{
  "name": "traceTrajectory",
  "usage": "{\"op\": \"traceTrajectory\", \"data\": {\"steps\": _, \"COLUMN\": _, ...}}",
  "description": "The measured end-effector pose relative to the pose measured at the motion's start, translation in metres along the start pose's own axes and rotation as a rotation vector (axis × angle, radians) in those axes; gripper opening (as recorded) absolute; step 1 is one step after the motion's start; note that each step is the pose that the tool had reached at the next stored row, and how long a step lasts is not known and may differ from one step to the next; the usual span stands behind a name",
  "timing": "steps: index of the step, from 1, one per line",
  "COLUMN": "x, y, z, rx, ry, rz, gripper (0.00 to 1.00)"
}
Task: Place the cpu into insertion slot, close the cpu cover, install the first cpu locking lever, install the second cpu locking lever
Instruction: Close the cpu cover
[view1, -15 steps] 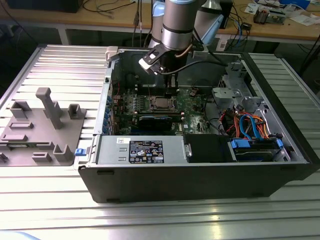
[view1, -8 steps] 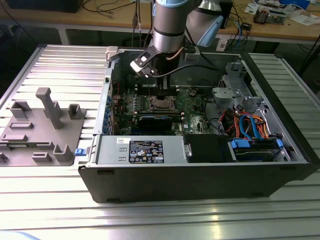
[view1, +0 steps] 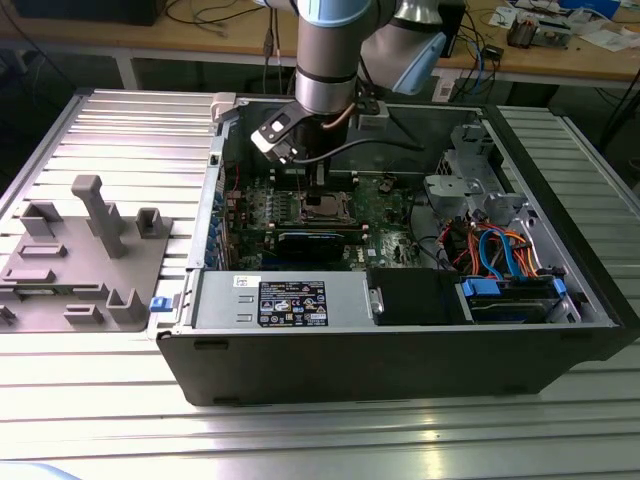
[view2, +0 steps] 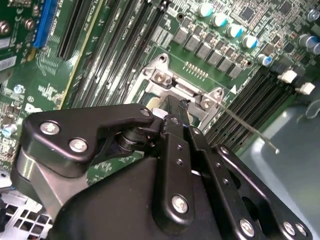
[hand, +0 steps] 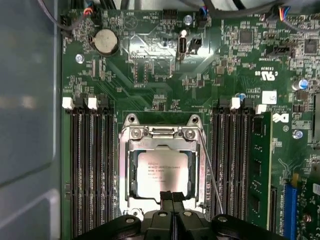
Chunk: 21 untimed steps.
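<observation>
Ribbed metal table (view1: 120, 120) with an open computer case (view1: 400, 350) on it, and a grey fixture (view1: 90, 250) off at the exterior view's left. The arm reaches down into the far half of the case, over the board. The cpu (hand: 162, 172) sits flat in the insertion slot (hand: 160, 132), and the cpu cover (hand: 125, 167) looks folded down around it. The gripper (hand: 172, 196) has its fingers pinched together with nothing visible between them, tips right at the cover's edge. One locking lever (hand: 212, 180) sticks out loose beside the socket, not latched. My take: press straight down and gently, keeping off the chip's top, so the frame seats evenly without twisting.
</observation>
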<state>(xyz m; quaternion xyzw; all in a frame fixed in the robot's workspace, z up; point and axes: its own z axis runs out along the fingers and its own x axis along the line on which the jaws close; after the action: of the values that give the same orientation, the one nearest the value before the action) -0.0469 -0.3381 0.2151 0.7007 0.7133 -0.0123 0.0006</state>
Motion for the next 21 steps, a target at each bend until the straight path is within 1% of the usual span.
{"op": "traceTrajectory", "data": {"steps": 4, "x": 0.0001, "y": -0.0038, "z": 0.0026, "rx": 0.0, "ry": 0.0004, "rz": 0.0, "gripper": 0.11}}
{"op": "traceTrajectory", "data": {"steps": 11, "x": 0.0002, "y": -0.004, "z": 0.008, "rx": -0.0001, "ry": 0.0003, "rz": -0.003, "gripper": 0.11}}
{"op": "traceTrajectory", "data": {"steps": 13, "x": 0.0002, "y": -0.004, "z": 0.0085, "rx": 0.0, "ry": 0.0, "rz": -0.003, "gripper": 0.11}}
{"op": "traceTrajectory", "data": {"steps": 16, "x": 0.0003, "y": -0.004, "z": 0.0077, "rx": -0.0002, "ry": 0.0007, "rz": -0.003, "gripper": 0.11}}
{"op": "traceTrajectory", "data": {"steps": 19, "x": 0.0001, "y": -0.0042, "z": 0.0018, "rx": -0.0001, "ry": 0.0007, "rz": -0.003, "gripper": 0.11}}
{"op": "traceTrajectory", "data": {"steps": 21, "x": 0.0003, "y": -0.0035, "z": 0.0009, "rx": -0.0002, "ry": 0.0009, "rz": -0.003, "gripper": 0.11}}
